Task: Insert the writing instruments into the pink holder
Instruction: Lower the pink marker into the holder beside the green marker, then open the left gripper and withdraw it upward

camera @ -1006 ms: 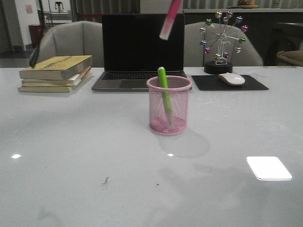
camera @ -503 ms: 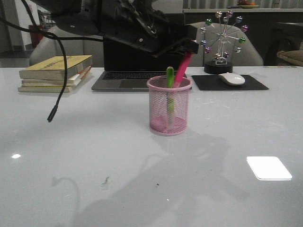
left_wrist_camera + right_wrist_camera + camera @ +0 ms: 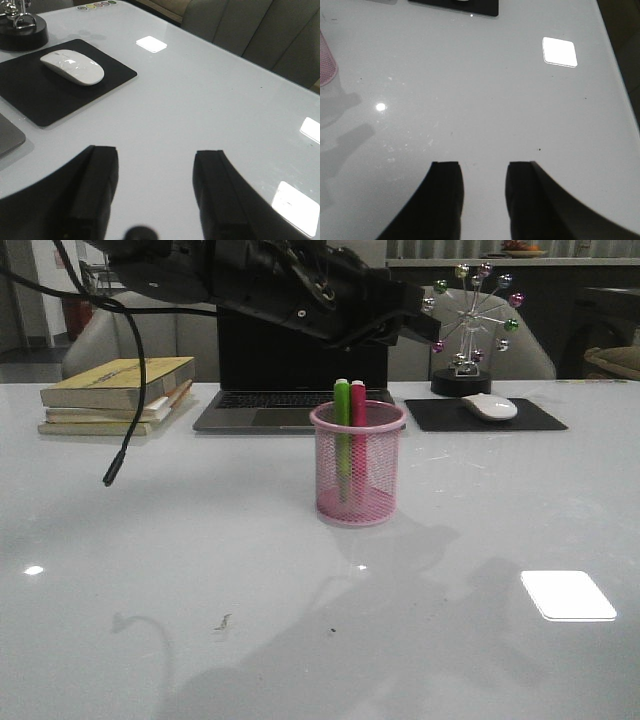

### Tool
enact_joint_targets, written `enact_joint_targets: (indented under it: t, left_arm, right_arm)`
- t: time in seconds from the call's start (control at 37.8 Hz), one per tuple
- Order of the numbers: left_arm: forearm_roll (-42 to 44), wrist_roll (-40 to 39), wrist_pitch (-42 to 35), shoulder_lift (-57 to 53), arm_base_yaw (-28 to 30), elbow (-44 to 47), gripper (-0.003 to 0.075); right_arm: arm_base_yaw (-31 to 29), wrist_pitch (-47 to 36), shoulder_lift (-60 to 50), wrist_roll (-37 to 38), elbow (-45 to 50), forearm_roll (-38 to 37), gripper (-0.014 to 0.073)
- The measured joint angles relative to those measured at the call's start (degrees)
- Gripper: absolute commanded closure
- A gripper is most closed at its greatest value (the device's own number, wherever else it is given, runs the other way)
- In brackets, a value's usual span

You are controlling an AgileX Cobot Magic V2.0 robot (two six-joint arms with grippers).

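Note:
The pink holder (image 3: 357, 470) stands mid-table in the front view, and its edge shows in the right wrist view (image 3: 325, 65). Inside it, a lime green marker (image 3: 341, 405) and a bright pink marker (image 3: 358, 402) stand side by side and nearly upright, their tops just above the rim. My left gripper (image 3: 402, 325) hangs above and slightly right of the holder. In its own view the left gripper (image 3: 156, 156) is open, with only bare table between the fingers. My right gripper (image 3: 482, 167) is open over bare table, to the right of the holder.
A laptop (image 3: 265, 405) sits behind the holder, partly hidden by my left arm. A stack of books (image 3: 118, 395) is at the back left. A white mouse (image 3: 490, 407) lies on a black pad (image 3: 535, 420), with a ferris-wheel ornament (image 3: 470, 325) behind it. A loose cable (image 3: 120, 450) dangles from the left arm.
The left arm brought the pink marker down into the holder and let it go. The marker now stands upright beside the green one, and the gripper has lifted clear.

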Motion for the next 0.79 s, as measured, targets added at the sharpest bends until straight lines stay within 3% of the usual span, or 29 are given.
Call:
enact_joint_targets:
  t: [0.16,0.29,0.37,0.5,0.64,0.79]
  left_arm:
    - [2.1,0.0,0.2,-4.0,2.4,0.0,0.0311]
    - [7.1,-0.1,0.3,-11.8,6.5,0.0,0.0494]
    - [10.9,-1.1,0.1,-16.5,9.0,0.0,0.0520]
    - [22.7,-10.1,-1.4,-24.3,12.4,0.0,0.0408]
    - [42.7,-29.5,1.0,-31.1,15.9,0.0,0.0228]
    - [60.1,-45.7,10.4,-37.2,20.9,0.0,0.0206]
  right_arm:
    - [0.0,0.0,0.0,0.0,0.0,-0.8,0.0239]
    - [0.0,0.0,0.0,0.0,0.0,-1.1,0.0239]
    - [0.0,0.0,0.0,0.0,0.0,-1.1,0.0239]
    - [0.0,0.0,0.0,0.0,0.0,-1.1,0.0239]
    - [0.0,0.0,0.0,0.0,0.0,-1.1,0.0239]
    - [0.0,0.0,0.0,0.0,0.0,-1.1,0.0239]
